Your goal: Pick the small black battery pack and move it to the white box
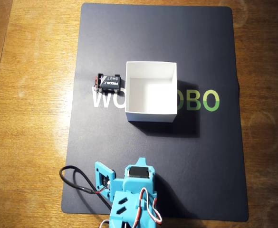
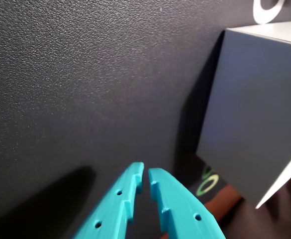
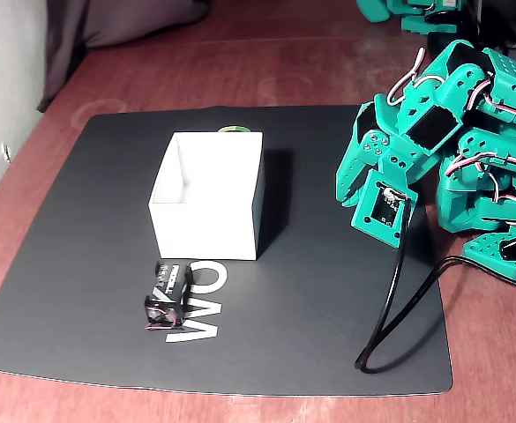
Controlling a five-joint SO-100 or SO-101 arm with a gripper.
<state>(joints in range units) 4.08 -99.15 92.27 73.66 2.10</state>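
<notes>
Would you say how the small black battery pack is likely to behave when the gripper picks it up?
The small black battery pack looks like a rigid block lying flat, so it probably won't roll. Its thin red wires seem floppy and may dangle or snag.

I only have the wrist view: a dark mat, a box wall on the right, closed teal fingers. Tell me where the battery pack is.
Observer: The small black battery pack lies on the black mat just outside the white box, on its left in the overhead view.
Operator: Say whether it touches the box.
Observer: It sits close beside the wall; I cannot tell whether they touch.
Operator: Report what is in the box.
Observer: Nothing shows inside it in the overhead view.
Operator: Give me the gripper's position.
Observer: The gripper is low over the mat near the arm's base, closer to the bottom edge than the box and the pack in the overhead view.
</notes>
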